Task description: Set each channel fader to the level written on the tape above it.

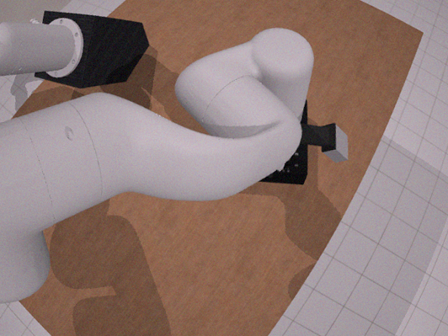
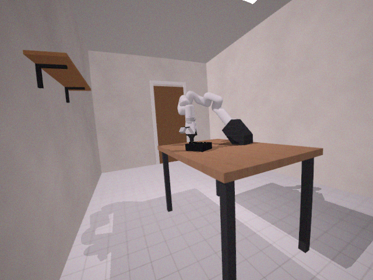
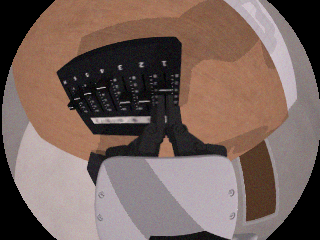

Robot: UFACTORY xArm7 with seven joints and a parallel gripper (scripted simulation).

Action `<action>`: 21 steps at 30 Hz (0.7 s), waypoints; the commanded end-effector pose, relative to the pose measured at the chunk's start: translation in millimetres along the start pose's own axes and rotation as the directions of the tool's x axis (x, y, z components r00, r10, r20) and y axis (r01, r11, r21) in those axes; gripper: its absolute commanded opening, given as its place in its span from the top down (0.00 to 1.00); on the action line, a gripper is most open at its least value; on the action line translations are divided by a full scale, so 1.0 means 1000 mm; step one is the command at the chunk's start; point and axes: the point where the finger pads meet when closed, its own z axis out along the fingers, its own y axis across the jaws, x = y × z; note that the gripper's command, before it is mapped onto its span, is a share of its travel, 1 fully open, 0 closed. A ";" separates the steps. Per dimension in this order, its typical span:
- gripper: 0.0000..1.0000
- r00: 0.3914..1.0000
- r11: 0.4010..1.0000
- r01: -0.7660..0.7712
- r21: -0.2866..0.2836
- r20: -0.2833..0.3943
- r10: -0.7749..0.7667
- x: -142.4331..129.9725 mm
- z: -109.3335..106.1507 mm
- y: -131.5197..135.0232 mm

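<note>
The black lighting desk stands on the wooden table. In the wrist view it shows a row of several faders and a pale tape strip along its near edge. The writing on the tape is too small to read. My gripper is nearly shut, with a narrow gap between the fingers, pointing down at the faders near the desk's right end. I cannot tell whether the tips touch a fader cap. In the top view the arm hides most of the desk. In the exterior view the gripper stands just above the desk.
The arm's black base block sits on the table behind the desk. The desk lies near the table's edge. A wall shelf and a door are away from the table.
</note>
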 end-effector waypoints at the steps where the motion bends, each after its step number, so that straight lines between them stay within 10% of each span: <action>1: 1.00 1.000 1.000 0.001 0.000 -0.005 -0.001 0.002 -0.002 0.000; 21: 1.00 1.000 1.000 0.001 0.000 -0.005 -0.001 0.001 -0.038 0.000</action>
